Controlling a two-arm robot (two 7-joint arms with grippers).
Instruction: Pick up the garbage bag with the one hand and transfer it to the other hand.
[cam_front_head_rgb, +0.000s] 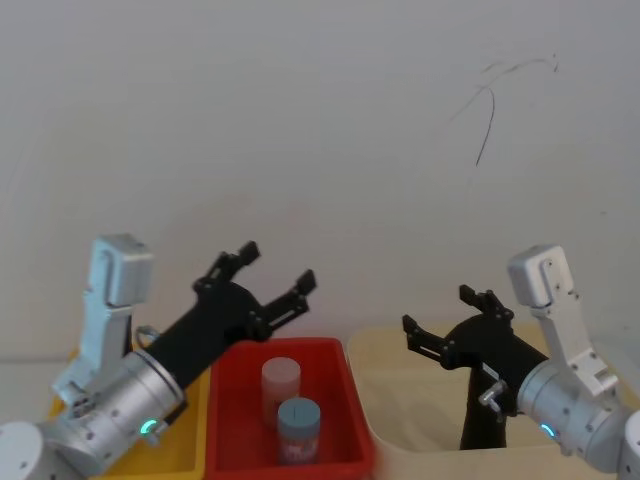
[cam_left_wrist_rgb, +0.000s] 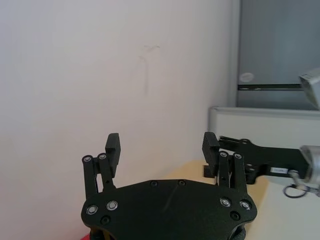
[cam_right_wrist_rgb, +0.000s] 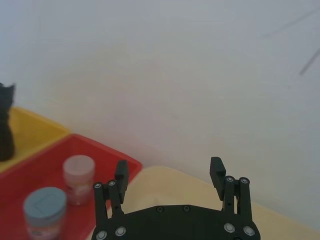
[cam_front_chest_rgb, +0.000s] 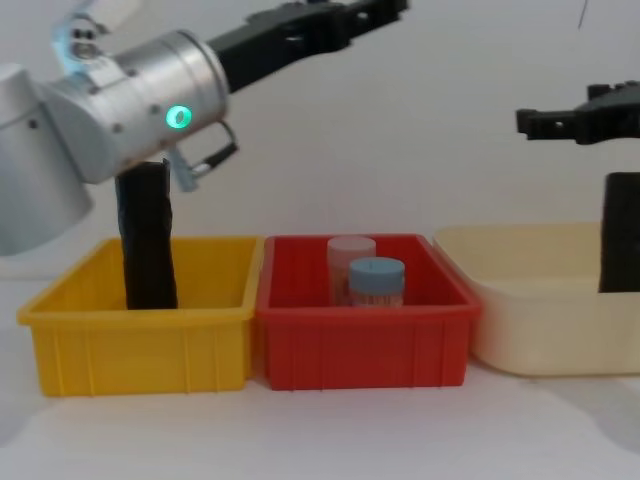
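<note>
Garbage bag (cam_front_chest_rgb: 148, 240), a tall black crinkled roll, stands upright in the yellow bin (cam_front_chest_rgb: 140, 345). It rises well above the rim with nothing gripping it, and its top is hidden behind the left arm (cam_front_chest_rgb: 130, 100). That thick silver-grey arm, with a green ring light (cam_front_chest_rgb: 178, 117), reaches up and forward. The left gripper (cam_front_head_rgb: 275, 265) hangs high over the seam between the yellow bin and the red bin (cam_front_chest_rgb: 360, 345), fingers spread wide apart and empty.

The right arm (cam_front_head_rgb: 575, 405), with a bluish ring light (cam_front_head_rgb: 547, 431), holds the right gripper (cam_front_head_rgb: 440, 310) high above the cream bin (cam_front_chest_rgb: 530, 330). Its fingers are likewise spread apart and empty, well apart from the left gripper.

The three bins sit side by side on the white table (cam_front_chest_rgb: 320, 430): yellow on the left, red in the middle, cream on the right. A second black upright shape (cam_front_chest_rgb: 622, 232) stands in the cream bin, cut by the chest view's edge; I cannot tell what it is.

Two jars stand just beside each other in the red bin, a pale pink jar (cam_front_head_rgb: 281, 380) behind and a blue-lidded jar (cam_front_head_rgb: 298, 425) in front.
</note>
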